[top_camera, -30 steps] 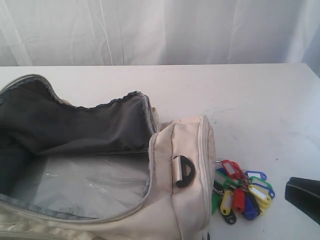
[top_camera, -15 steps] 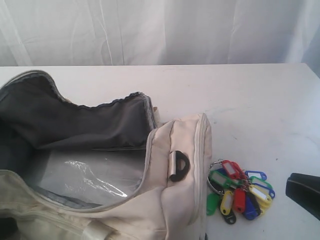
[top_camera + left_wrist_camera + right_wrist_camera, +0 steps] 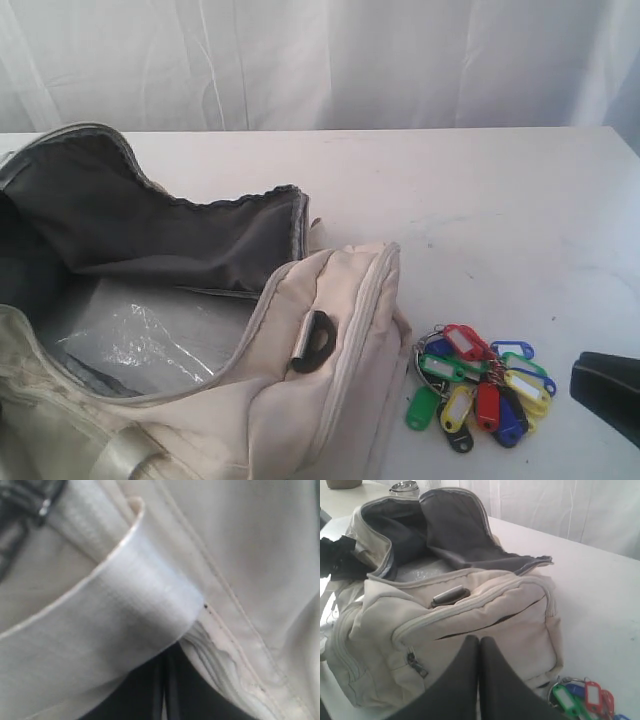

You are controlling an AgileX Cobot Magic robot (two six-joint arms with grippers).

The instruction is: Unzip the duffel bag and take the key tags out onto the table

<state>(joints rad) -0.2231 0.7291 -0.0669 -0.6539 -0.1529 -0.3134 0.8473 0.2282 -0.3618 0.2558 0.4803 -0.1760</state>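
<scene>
The cream duffel bag lies unzipped on the left of the white table, showing dark grey lining and a black D-ring. The key tags, a coloured bunch on metal rings, rest on the table just right of the bag's end. In the left wrist view my left gripper is pressed into the bag; its black fingers are together, with the tips hidden under a shiny strap. My right gripper sits at the right edge, beside the tags. Its fingers are shut and empty, pointing at the bag's end.
Crinkled clear plastic lies inside the bag. A white curtain hangs behind the table. In the right wrist view a metal can-like object stands beyond the bag, and the dark left arm is at the bag's far end.
The bag's right end has slid left and sagged, tilting the D-ring and uncovering more of the key tags. The bag's near rim has risen. The right gripper has stayed put.
</scene>
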